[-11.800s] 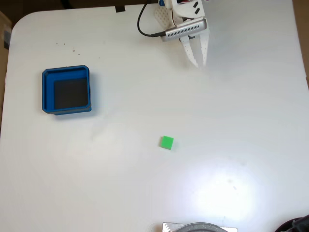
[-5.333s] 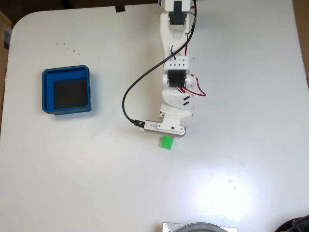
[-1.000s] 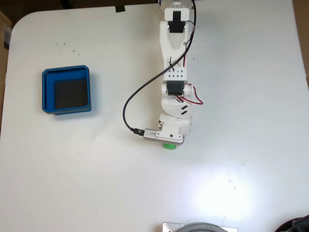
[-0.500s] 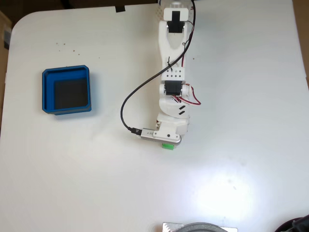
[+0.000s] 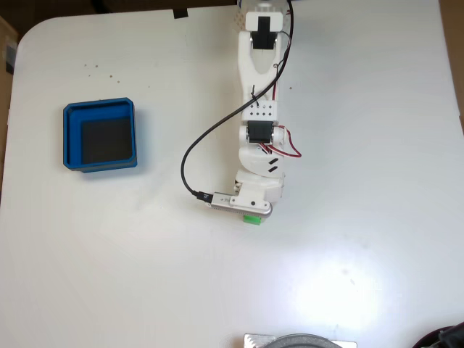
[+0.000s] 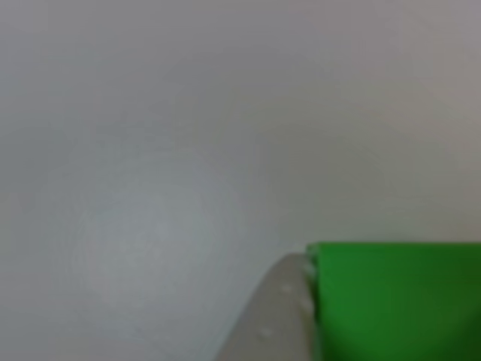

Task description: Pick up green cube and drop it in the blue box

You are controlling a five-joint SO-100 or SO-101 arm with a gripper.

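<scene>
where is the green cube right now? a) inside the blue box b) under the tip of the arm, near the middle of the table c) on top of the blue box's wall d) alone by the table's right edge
b: in the fixed view the green cube peeks out from under the gripper mid-table, far right of the blue box, whose dark floor holds nothing.

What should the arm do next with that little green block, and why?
Probably lift it straight up. The green cube sits tucked under the gripper, with a fingertip pressed against its side, while the blue box waits empty, far left in the fixed view.
</scene>
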